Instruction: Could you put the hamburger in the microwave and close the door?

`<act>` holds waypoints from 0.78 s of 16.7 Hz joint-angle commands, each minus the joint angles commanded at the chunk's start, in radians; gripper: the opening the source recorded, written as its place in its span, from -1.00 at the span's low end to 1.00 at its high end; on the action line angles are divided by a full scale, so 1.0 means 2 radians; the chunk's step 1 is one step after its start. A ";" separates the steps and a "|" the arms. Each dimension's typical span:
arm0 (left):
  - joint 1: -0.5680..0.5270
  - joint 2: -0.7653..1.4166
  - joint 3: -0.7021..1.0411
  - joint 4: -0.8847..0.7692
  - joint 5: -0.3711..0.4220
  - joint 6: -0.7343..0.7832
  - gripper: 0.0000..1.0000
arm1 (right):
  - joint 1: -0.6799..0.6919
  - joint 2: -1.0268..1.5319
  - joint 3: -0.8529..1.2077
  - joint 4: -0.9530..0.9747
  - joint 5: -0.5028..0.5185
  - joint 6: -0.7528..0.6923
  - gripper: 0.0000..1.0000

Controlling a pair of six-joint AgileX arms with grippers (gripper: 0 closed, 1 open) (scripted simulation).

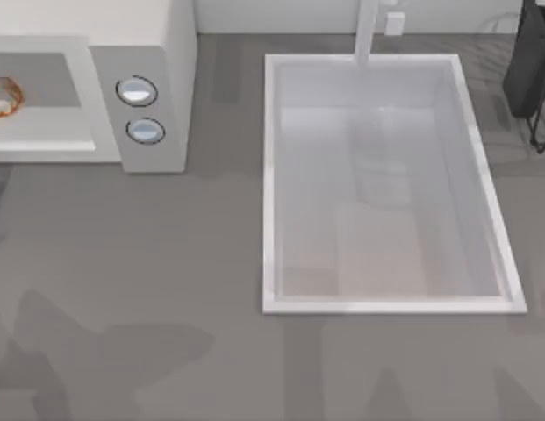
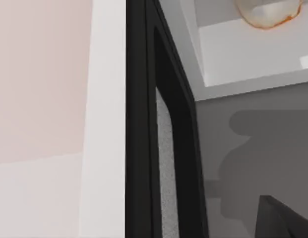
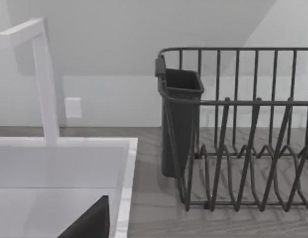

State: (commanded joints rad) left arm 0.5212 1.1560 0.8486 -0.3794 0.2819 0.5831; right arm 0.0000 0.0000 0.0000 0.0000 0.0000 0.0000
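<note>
From my left wrist camera I see one dark finger (image 2: 166,148) of my left hand close up, and I cannot tell how far that hand is open or whether it holds anything. Beyond it one hamburger (image 1: 2,95) lies inside the microwave (image 1: 158,53) cavity, at ten o'clock on the tabletop (image 1: 167,263), beside two knobs (image 1: 137,90).

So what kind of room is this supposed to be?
Most likely a rendered kitchen counter: a microwave with a hamburger inside, a white sink with its faucet, and a dark dish rack.
</note>
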 joint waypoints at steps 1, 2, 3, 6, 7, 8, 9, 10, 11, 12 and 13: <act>0.036 0.044 0.040 -0.027 0.027 0.024 -1.00 | 0.000 0.000 0.000 0.000 0.000 0.000 1.00; 0.072 0.085 0.078 -0.052 0.053 0.047 -1.00 | 0.000 0.000 0.000 0.000 0.000 0.000 1.00; 0.106 0.125 0.114 -0.077 0.077 0.069 -1.00 | 0.000 0.000 0.000 0.000 0.000 0.000 1.00; 0.192 0.223 0.203 -0.140 0.141 0.125 -1.00 | 0.000 0.000 0.000 0.000 0.000 0.000 1.00; 0.215 0.248 0.225 -0.156 0.158 0.139 -1.00 | 0.000 0.000 0.000 0.000 0.000 0.000 1.00; 0.234 0.269 0.244 -0.170 0.172 0.151 -1.00 | 0.000 0.000 0.000 0.000 0.000 0.000 1.00; 0.248 0.286 0.258 -0.181 0.183 0.161 -1.00 | 0.000 0.000 0.000 0.000 0.000 0.000 1.00; 0.259 0.297 0.268 -0.189 0.191 0.167 -1.00 | 0.000 0.000 0.000 0.000 0.000 0.000 1.00; 0.264 0.303 0.274 -0.193 0.195 0.171 -1.00 | 0.000 0.000 0.000 0.000 0.000 0.000 1.00; 0.265 0.304 0.275 -0.194 0.196 0.172 -1.00 | 0.000 0.000 0.000 0.000 0.000 0.000 1.00; 0.265 0.304 0.275 -0.194 0.196 0.172 -1.00 | 0.000 0.000 0.000 0.000 0.000 0.000 1.00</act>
State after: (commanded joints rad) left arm 1.0521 1.7642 1.3989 -0.7668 0.6731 0.9265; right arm 0.0000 0.0000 0.0000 0.0000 0.0000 0.0000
